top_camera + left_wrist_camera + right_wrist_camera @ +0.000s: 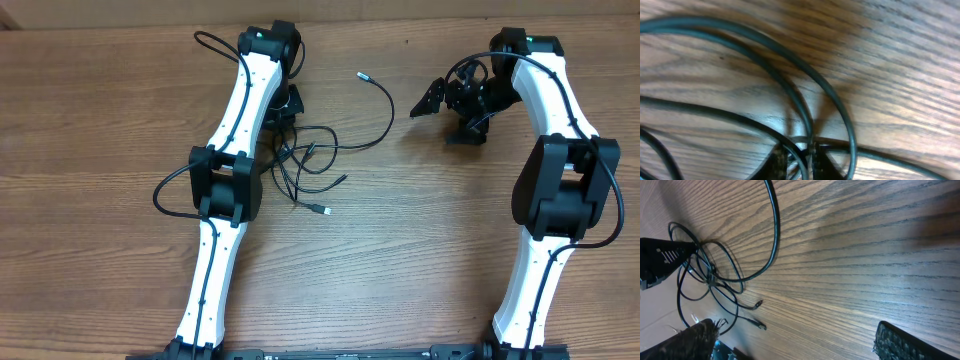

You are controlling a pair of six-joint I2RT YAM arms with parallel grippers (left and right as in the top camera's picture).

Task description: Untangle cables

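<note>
Cables point(305, 160) knotted left-centre on worktop point(400, 260), L hand point(800, 165) right on top, pinched shut on a strand, R hand point(790, 342) wide open & empty well to the right, and the loose end trailing far-right is just lying there.

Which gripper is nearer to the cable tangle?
Left. The left gripper sits at the cables, jaws closed on a strand; the right gripper hangs open well off to their right, touching nothing.

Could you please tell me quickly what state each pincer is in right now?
Left pincer: closed on a strand of the cables.
Right pincer: open, holding nothing.
</note>
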